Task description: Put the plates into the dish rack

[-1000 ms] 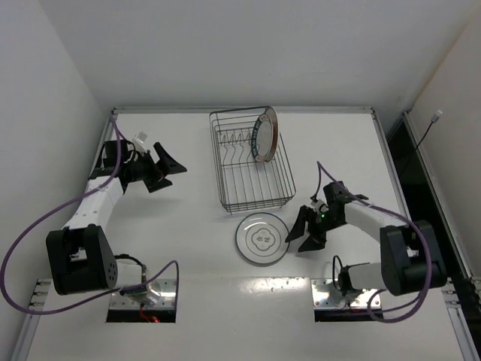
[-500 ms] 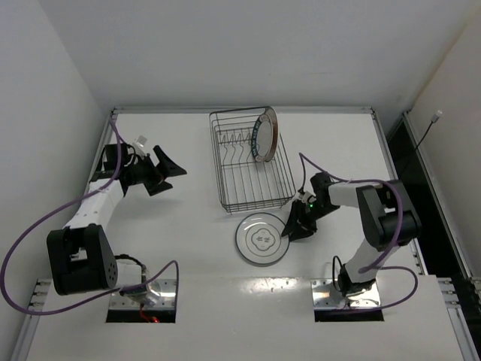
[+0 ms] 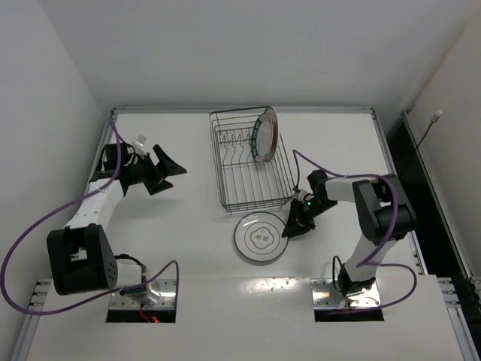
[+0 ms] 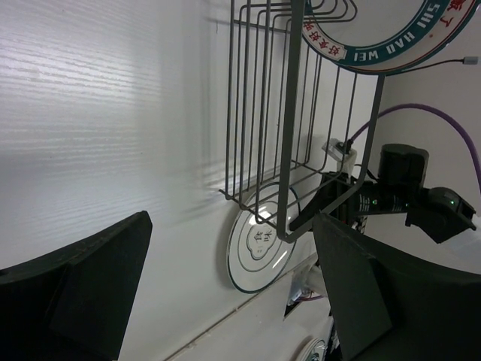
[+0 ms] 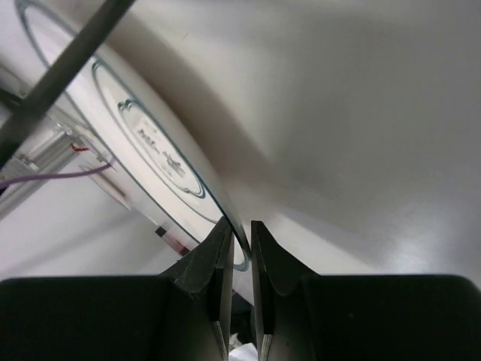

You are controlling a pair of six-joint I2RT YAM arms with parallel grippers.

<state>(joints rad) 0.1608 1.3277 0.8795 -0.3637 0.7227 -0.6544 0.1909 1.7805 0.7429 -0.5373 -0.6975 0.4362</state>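
Observation:
A white plate with a thin dark ring and a grey centre mark (image 3: 259,238) lies on the table just in front of the dish rack (image 3: 255,208). My right gripper (image 3: 291,226) is shut on its right rim; in the right wrist view the rim of the plate (image 5: 150,143) sits pinched between the two fingers of the gripper (image 5: 240,235). A plate with a blue-teal rim (image 3: 264,134) stands upright in the rack's far right corner. My left gripper (image 3: 176,177) hovers open and holds nothing at the table's left. Its wrist view shows the rack (image 4: 289,113) and the ringed plate (image 4: 259,248).
A raised edge runs along the back and sides of the white table (image 3: 188,218). The right arm's purple cable (image 3: 331,177) loops beside the rack's right side. Walls stand close on the left and right.
My right gripper swung in to the plate's right rim and closed on it. The plate slid slightly left. The left arm stayed still.

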